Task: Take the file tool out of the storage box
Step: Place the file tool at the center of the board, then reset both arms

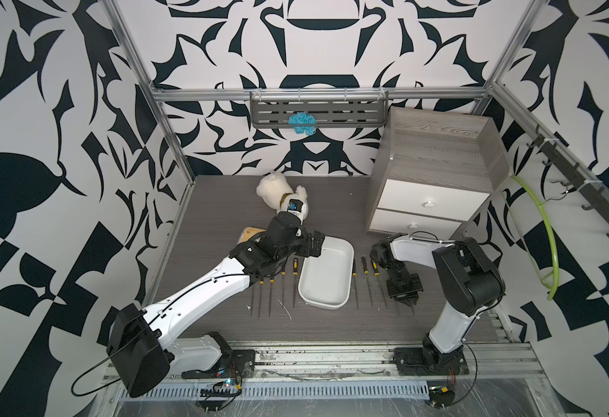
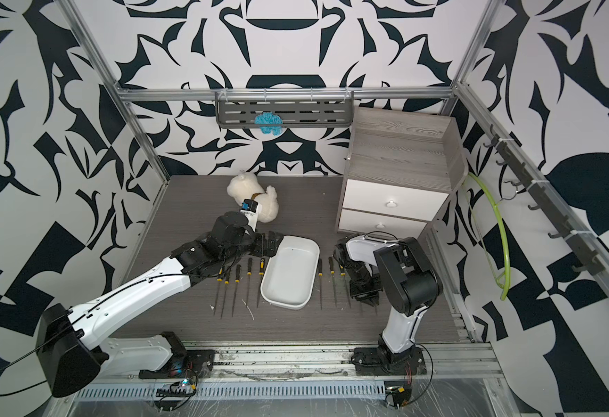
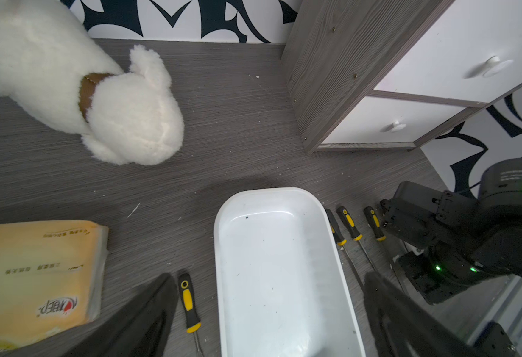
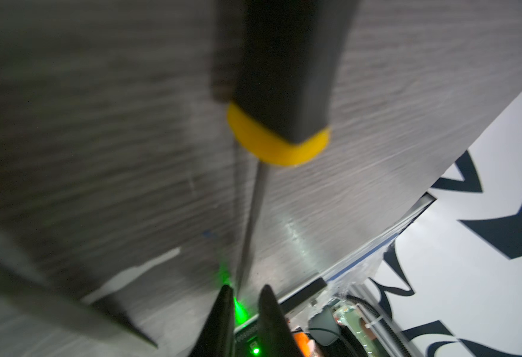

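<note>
Left arm (image 1: 205, 289), right arm (image 1: 449, 325): white link shells, black joint housings, thin black cables, green LEDs.

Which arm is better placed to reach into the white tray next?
Left. The left end effector hangs open over the tray's far end. The right end effector is down on the table beside the tray, around a file's shaft. The tray looks empty, though.

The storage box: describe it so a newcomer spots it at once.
Start at the grey two-drawer cabinet at the back of the table. Just in front of it, toward the middle, lies the storage box between two rows of thin files. Unlike them it is white, shallow, round-cornered and empty.
</note>
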`<action>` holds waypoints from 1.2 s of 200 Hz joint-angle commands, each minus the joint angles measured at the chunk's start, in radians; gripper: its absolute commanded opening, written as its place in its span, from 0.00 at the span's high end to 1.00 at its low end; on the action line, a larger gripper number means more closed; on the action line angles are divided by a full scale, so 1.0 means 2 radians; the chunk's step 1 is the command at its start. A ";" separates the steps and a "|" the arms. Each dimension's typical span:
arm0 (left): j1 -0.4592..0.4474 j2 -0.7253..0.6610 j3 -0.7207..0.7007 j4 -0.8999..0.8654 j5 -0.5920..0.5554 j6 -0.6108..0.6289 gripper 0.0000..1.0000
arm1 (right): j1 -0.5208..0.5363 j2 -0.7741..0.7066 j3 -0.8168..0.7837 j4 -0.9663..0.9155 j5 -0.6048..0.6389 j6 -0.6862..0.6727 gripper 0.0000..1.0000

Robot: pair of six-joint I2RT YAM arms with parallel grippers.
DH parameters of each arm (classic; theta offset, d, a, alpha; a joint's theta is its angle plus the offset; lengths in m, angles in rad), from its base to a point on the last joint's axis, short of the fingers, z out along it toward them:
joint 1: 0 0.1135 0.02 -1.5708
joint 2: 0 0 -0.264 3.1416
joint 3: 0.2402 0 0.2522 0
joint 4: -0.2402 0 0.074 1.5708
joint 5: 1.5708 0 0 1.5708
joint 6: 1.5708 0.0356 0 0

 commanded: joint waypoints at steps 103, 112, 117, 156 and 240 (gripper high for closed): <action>0.057 -0.106 -0.170 0.138 -0.214 0.175 0.01 | 0.142 -0.338 0.045 0.265 0.080 -0.135 0.53; 0.089 -0.141 -0.216 0.166 -0.199 0.180 0.01 | 0.142 -0.376 -0.025 0.361 0.101 -0.191 0.51; 0.109 -0.161 -0.238 0.180 -0.179 0.181 0.01 | 0.141 -0.395 -0.062 0.416 0.099 -0.212 0.46; 0.221 -0.235 -0.374 0.282 -0.187 0.166 0.01 | 0.121 -0.466 -0.309 0.817 0.182 -0.333 0.16; 0.348 -0.059 -0.424 0.548 -0.046 0.195 0.01 | -0.045 -0.219 -0.342 1.042 0.124 -0.309 0.06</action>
